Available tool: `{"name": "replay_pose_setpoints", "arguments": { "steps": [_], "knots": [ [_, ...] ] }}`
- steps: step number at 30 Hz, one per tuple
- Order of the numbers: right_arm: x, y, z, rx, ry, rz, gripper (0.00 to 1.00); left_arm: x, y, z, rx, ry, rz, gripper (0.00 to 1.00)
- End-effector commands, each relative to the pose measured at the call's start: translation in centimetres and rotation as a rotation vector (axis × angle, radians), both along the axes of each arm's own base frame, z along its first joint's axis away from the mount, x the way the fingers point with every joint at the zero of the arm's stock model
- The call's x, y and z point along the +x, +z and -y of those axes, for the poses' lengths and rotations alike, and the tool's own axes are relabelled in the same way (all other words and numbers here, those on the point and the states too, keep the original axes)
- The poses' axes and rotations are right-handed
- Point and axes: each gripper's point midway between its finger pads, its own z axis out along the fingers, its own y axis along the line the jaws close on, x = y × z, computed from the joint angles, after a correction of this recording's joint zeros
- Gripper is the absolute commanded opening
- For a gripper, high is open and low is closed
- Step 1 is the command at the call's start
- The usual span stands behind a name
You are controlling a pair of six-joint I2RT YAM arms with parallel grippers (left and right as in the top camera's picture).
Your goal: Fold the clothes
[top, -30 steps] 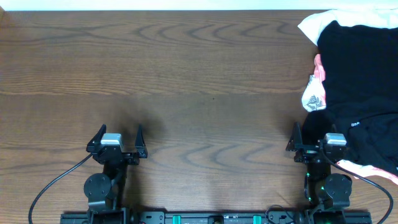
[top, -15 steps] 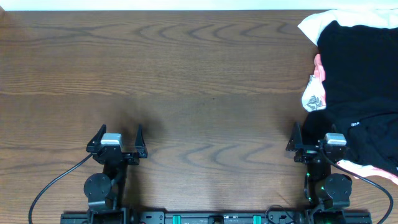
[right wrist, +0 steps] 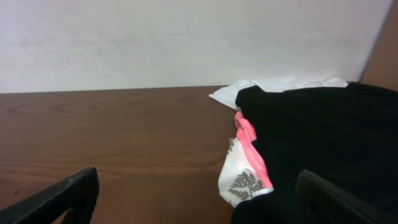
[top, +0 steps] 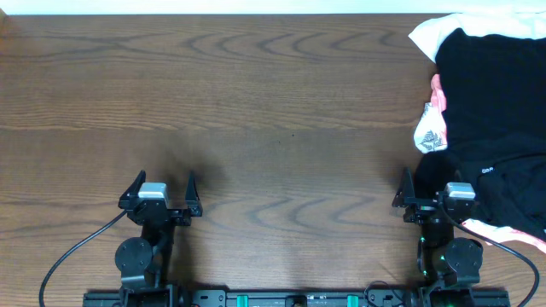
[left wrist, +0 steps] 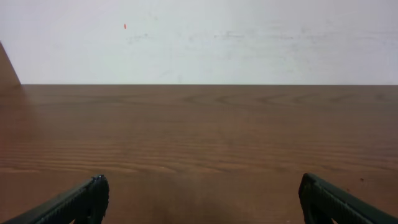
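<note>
Nearest, at the table's point(top: 273, 102) front edge, the left gripper point(top: 164, 179) and right gripper point(top: 433, 177) are held raised with fingers spread wide, empty, which reads as a ready pose before any fold. Just beyond the right gripper, at the right edge, the black garment point(top: 490, 102) lies crumpled atop a white garment point(top: 426, 36) and a coral-pink one point(top: 437, 92), probably needing a pull onto bare wood

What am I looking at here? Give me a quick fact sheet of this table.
Table: brown wood
Black garment: heaped at the right side, unfolded
Peeking out around it: white garment, pink garment, fern-print piece
Left end effector: open, empty, at the near edge
Right end effector: open, empty, next to the pile
Folding: not started
</note>
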Motion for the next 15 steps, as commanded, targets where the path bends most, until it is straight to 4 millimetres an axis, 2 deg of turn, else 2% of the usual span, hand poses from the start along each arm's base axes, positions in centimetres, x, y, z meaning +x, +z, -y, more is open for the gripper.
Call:
{"name": "replay_pose_setpoints", "arguments": {
  "steps": [1, 5, 8, 15],
  "knots": [
    [0.0, -0.1, -0.2, -0.011, 0.012, -0.004, 0.99, -0.1, -1.5, 0.3, 0.001, -0.015, -0.047, 0.98],
    [0.0, 0.0, -0.5, -0.01, 0.032, -0.003, 0.99, -0.1, -1.3, 0.3, -0.053, -0.009, -0.045, 0.98],
    [-0.1, 0.9, -0.3, -0.01, 0.022, 0.014, 0.99, -0.1, -0.7, 0.3, -0.087, -0.005, -0.034, 0.98],
    [-0.4, 4.2, 0.7, -0.014, -0.037, 0.002, 0.99, -0.6, 4.0, 0.4, -0.165, -0.003, -0.011, 0.98]
  ]
}}
